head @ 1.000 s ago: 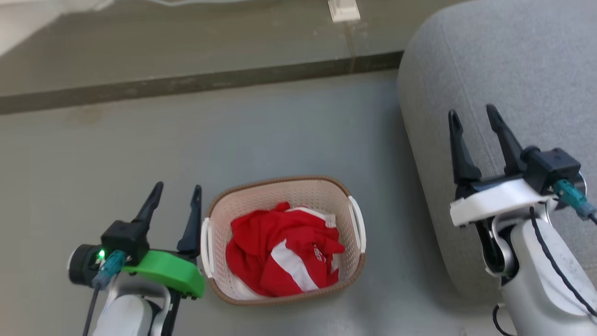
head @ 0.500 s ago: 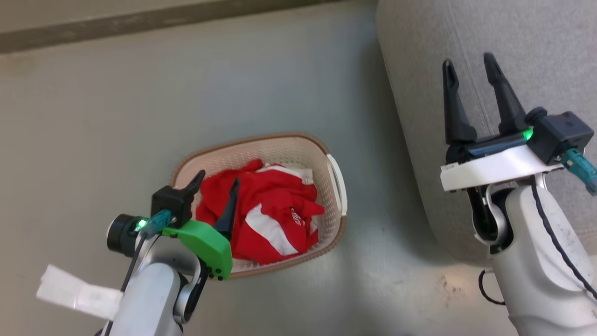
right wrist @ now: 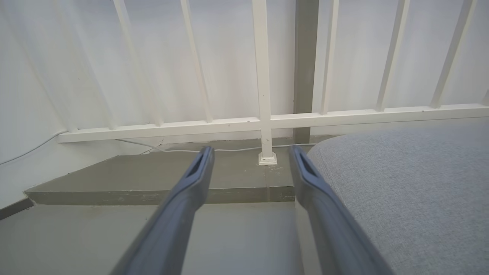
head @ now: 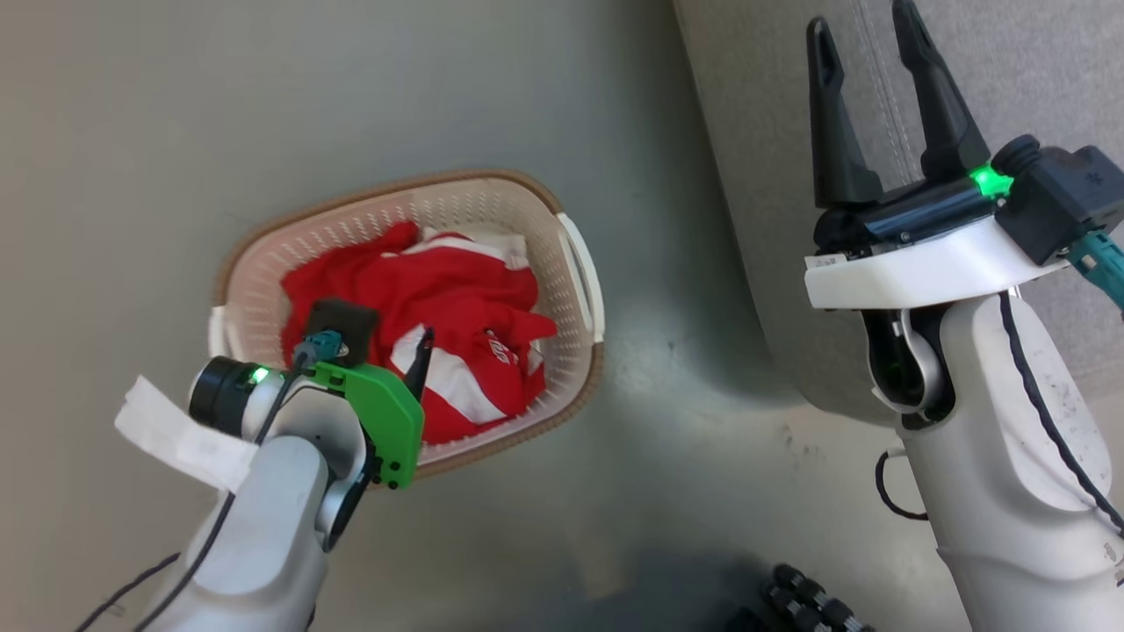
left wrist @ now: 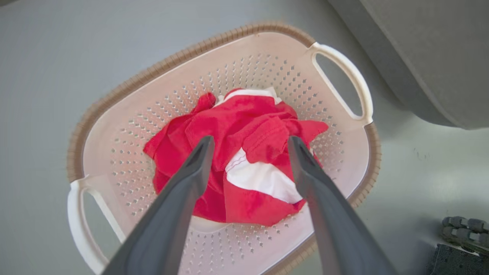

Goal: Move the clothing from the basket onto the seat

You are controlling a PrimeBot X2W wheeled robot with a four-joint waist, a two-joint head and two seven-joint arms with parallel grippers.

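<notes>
- Hanging the left gripper (left wrist: 251,140) right over the clothing (head: 457,290), with its fingers pointing down into the basket (head: 369,189).
- Sitting in a red and white heap in the middle of the basket's bottom, away from the rim; a round lump with no clear long side.
- Lying straight below the left fingertips, so probably just a short drop down to reach it.
- Holding the left fingers wide apart, one on each side of the top of the heap; nothing gripped, and hard to tell if the tips touch the cloth.
- Resting the basket on the floor (head: 132,132), near the round edge of the seat (head: 755,132) but apart from it.
- Holding the right gripper (head: 861,22) up by the seat's edge, well apart from the basket, fingers wide apart and empty.
- Making the left arm much the nearer one for the grab.
</notes>
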